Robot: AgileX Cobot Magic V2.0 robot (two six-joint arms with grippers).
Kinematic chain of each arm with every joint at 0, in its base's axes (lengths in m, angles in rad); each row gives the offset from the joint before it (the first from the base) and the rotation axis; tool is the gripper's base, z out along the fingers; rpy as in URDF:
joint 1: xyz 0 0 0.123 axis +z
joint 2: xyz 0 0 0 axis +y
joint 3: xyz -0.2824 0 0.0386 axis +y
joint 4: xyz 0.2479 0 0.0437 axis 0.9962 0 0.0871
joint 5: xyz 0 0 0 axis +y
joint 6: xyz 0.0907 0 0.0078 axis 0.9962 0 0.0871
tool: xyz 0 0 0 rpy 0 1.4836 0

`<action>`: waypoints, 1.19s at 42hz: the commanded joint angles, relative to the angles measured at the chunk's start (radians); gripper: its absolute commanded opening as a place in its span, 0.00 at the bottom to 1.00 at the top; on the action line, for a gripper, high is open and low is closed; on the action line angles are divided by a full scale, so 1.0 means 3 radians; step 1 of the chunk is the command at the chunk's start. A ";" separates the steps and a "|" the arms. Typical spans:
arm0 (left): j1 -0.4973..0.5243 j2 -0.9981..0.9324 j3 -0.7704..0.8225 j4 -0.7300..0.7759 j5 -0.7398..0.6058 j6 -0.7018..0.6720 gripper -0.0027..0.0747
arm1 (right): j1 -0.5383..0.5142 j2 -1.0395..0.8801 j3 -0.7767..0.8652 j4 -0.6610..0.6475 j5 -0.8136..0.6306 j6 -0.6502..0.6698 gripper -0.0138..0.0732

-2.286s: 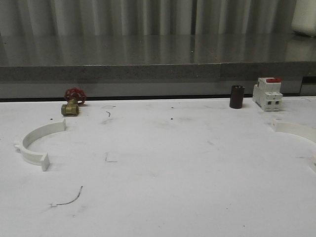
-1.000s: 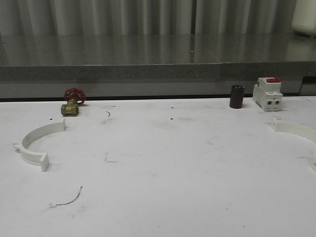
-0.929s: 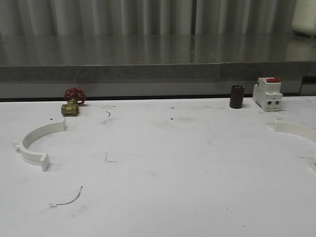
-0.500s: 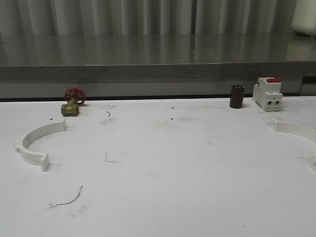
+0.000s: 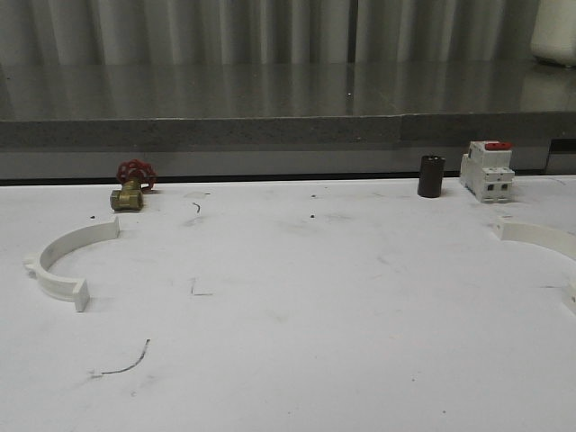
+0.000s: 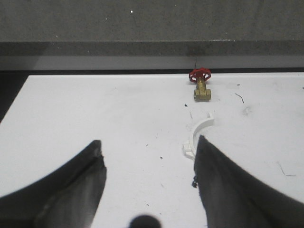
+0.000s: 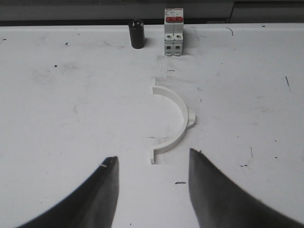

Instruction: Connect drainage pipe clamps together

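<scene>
1. Drainage pipe clamps: left half (image 5: 63, 261) and right half (image 7: 173, 121) haven't moved, lying well apart.
2. Your left gripper (image 6: 149, 178) and right gripper (image 7: 152, 192) hang spread, empty; nothing grasped yet.

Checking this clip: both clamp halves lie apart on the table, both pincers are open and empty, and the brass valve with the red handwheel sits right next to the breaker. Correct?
Not quite. The brass valve sits at the far left near the left clamp half; the dark cylinder stands next to the breaker, as the front view shows. The right clamp half lies apart, and the left pincer and right pincer are open and empty.
</scene>
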 commanded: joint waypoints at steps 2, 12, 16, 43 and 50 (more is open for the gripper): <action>-0.0186 0.0385 -0.0255 -0.0073 -0.0154 -0.0009 0.63 | -0.0019 0.0020 -0.0096 -0.0001 -0.0217 -0.0006 0.63; -0.0653 0.1376 -0.0603 -0.0067 -0.0025 -0.0009 0.63 | -0.0019 0.0020 -0.0096 -0.0001 -0.0217 -0.0006 0.63; -0.0756 0.1822 -0.0711 -0.0060 -0.0063 -0.0009 0.63 | -0.0019 0.0020 -0.0096 -0.0001 -0.0217 -0.0006 0.63; -0.0608 0.3896 -0.1559 0.0143 -0.0176 -0.0307 0.63 | -0.0019 0.0020 -0.0096 -0.0001 -0.0217 -0.0006 0.63; -0.0612 0.4200 -0.1772 0.0101 -0.0175 -0.0307 0.63 | -0.0019 0.0020 -0.0096 -0.0001 -0.0217 -0.0006 0.63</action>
